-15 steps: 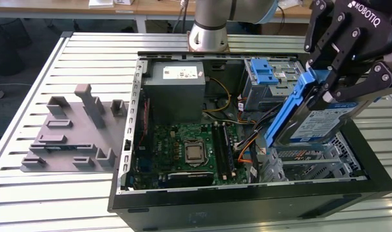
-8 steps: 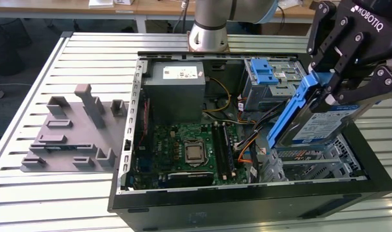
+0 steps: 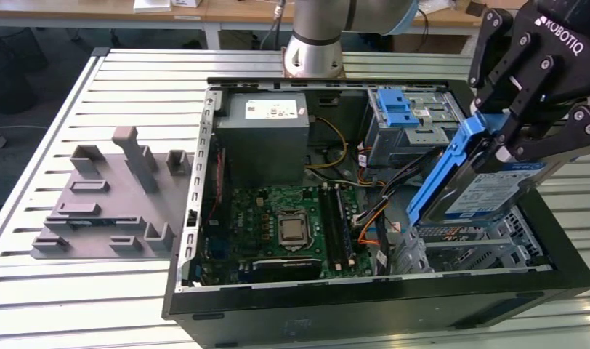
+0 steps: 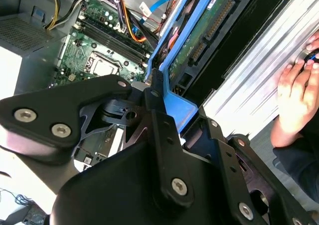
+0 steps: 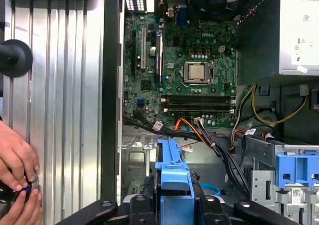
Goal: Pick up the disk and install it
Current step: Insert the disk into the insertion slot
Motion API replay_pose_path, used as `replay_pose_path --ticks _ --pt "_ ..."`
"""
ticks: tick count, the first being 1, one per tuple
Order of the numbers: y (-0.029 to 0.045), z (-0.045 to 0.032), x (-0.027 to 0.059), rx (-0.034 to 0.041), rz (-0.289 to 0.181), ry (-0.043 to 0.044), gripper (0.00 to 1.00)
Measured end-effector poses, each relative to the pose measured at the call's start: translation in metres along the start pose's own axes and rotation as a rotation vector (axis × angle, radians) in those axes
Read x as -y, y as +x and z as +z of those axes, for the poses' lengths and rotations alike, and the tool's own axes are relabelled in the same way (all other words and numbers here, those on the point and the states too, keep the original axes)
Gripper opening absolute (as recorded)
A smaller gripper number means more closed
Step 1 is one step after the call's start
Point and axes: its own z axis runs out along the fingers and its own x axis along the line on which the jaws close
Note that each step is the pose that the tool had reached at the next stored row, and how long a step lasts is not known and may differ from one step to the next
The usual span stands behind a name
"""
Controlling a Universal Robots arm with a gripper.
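**Robot gripper holds a hard drive over an open computer case**

The disk (image 3: 484, 190) is a flat silver hard drive framed by a bright blue plastic carrier. In the exterior view its upper face carries a white-and-blue label with small print. In the second wrist view the other face of the disk (image 4: 199, 40) shows a green circuit board with a row of connector pins along one edge. In the first wrist view the disk (image 5: 172, 177) is seen edge-on as a blue strip.

The black gripper (image 3: 532, 145) bears white lettering on its housing. Its fingers are clamped narrow against the carrier's two flat faces, so the disk hangs from them, tilted steeply, with one end pointing down.

The disk is in the air above the metal drive cage (image 3: 469, 247), at the exterior view's right side of the open black computer case (image 3: 373, 298). Inside the case lie a green motherboard (image 3: 285, 218), a grey power supply (image 3: 266, 123) with a white sticker, and another blue carrier (image 3: 397, 109) seated in a bay.

The case stands on a slatted metal table (image 3: 82, 305), beside a grey fixture plate (image 3: 111, 196). A person's hands (image 5: 17, 160) rest on the table near the case.
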Motion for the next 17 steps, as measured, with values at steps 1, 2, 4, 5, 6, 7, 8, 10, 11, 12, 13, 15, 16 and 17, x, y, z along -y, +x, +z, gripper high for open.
replay_pose_path --ticks 1,2,4,5,6,7,8,10,11,12,13,15,16,17 --pt "0.0 0.0001 0.0007 -0.0096 0.0 -0.0001 0.36" --pt "0.0 0.0004 0.0013 -0.019 0.001 -0.0001 0.36" --pt "0.0001 0.0011 0.0028 -0.0236 0.001 -0.0001 0.36" --pt "0.0001 0.0012 0.0037 -0.0236 0.001 0.0 0.36" --pt "0.0001 0.0014 0.0047 -0.0234 0.001 0.0 0.36" --pt "0.0001 0.0018 0.0059 -0.023 0.001 0.0 0.36" --pt "0.0001 0.0022 0.0072 -0.0228 0.001 0.0 0.36" --pt "0.0001 0.0028 0.0099 -0.0228 0.002 0.0 0.36" --pt "0.0001 0.0031 0.0106 -0.0224 0.002 0.0 0.36" --pt "0.0002 0.0035 0.0109 -0.0214 0.002 0.0 0.36" --pt "0.0004 0.0038 0.011 -0.0193 0.002 0.0 0.36" --pt "0.0005 0.0045 0.0114 -0.0129 0.002 0.0001 0.36" --pt "0.0006 0.0048 0.0116 -0.0111 0.002 0.0001 0.36" --pt "0.0007 0.0052 0.0119 -0.0105 0.002 0.0 0.36"
